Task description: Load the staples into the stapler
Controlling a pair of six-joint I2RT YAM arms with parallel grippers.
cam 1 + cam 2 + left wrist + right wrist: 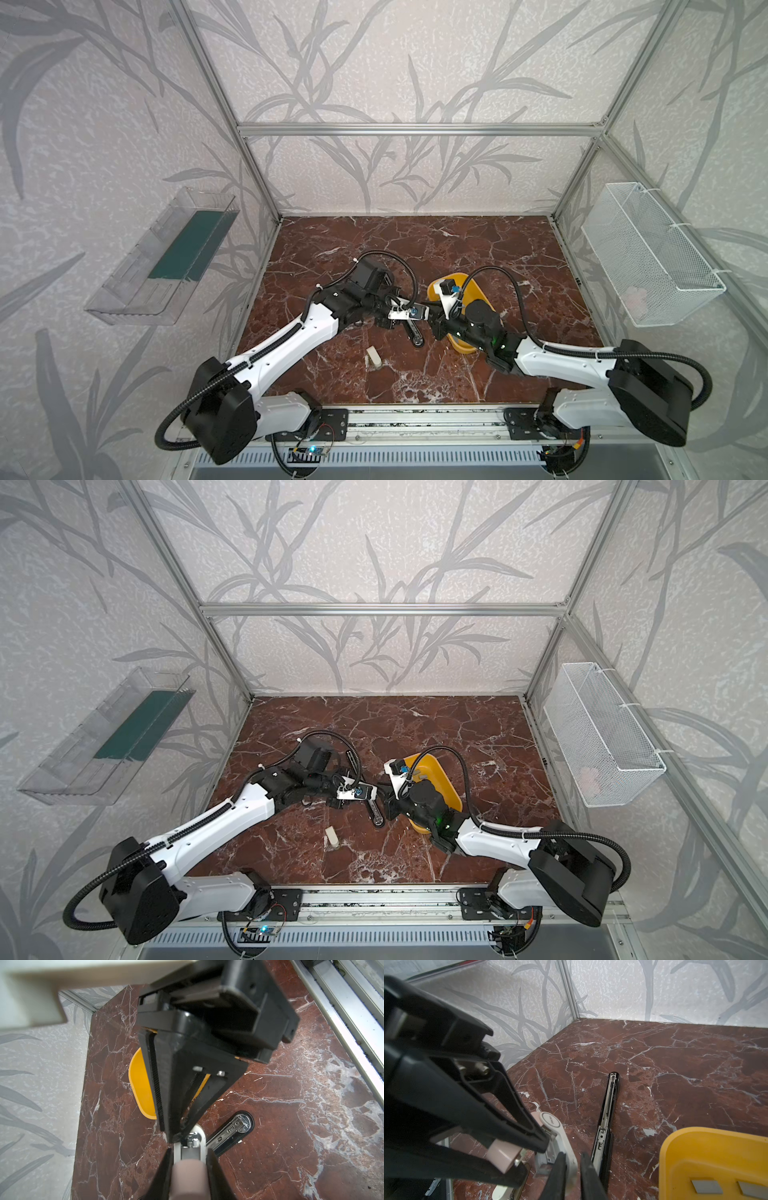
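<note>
Where the arms meet in both top views, beside the yellow tray (476,291), their wrists hide the grip; a black stapler (415,334) lies opened flat on the table (415,249).

Left wrist view: the left gripper (189,1150) is clamped on the small stapler (189,1178) at its pink end.

Right wrist view: the right gripper (573,1155) is clamped on its white arm, and the staples (707,1186) lie in the tray.

Judged stage: the stapler is being opened, and no strip is picked or loaded yet.
</note>
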